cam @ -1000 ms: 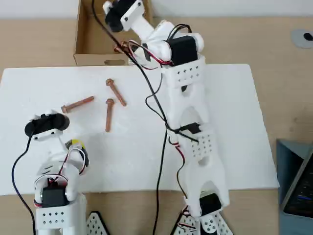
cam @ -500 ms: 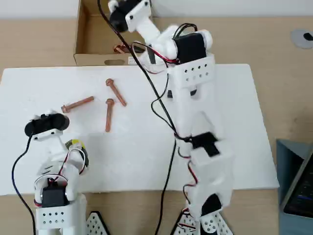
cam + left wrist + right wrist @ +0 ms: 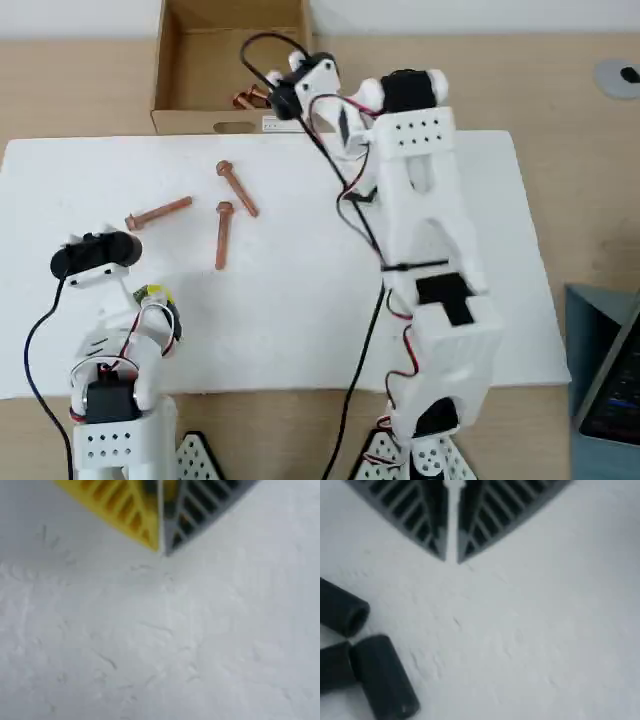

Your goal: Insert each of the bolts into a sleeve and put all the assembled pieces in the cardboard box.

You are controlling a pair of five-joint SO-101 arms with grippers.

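Observation:
Three copper bolts lie loose on the white board: one [image 3: 158,212] at the left, one [image 3: 237,188] slanted, one [image 3: 222,233] upright in the picture. Copper pieces [image 3: 250,98] rest inside the cardboard box [image 3: 178,60] at its near wall. My right gripper [image 3: 452,559] hangs just above the board, fingers nearly touching with nothing between them. Three black sleeves [image 3: 342,612], [image 3: 382,680], [image 3: 335,667] lie together close beside it. The right arm [image 3: 425,210] covers them from above. My left gripper [image 3: 161,551] is shut and empty, tips on the board near the front left [image 3: 152,296].
The white foam board [image 3: 270,300] covers most of the wooden table. The box stands just beyond the board's far edge. A dark object [image 3: 605,370] sits at the right edge. Black cables [image 3: 345,200] trail from the right arm.
The right arm has pulled back out of the box and come down over the board's far edge. The left arm and the three loose bolts have not moved.

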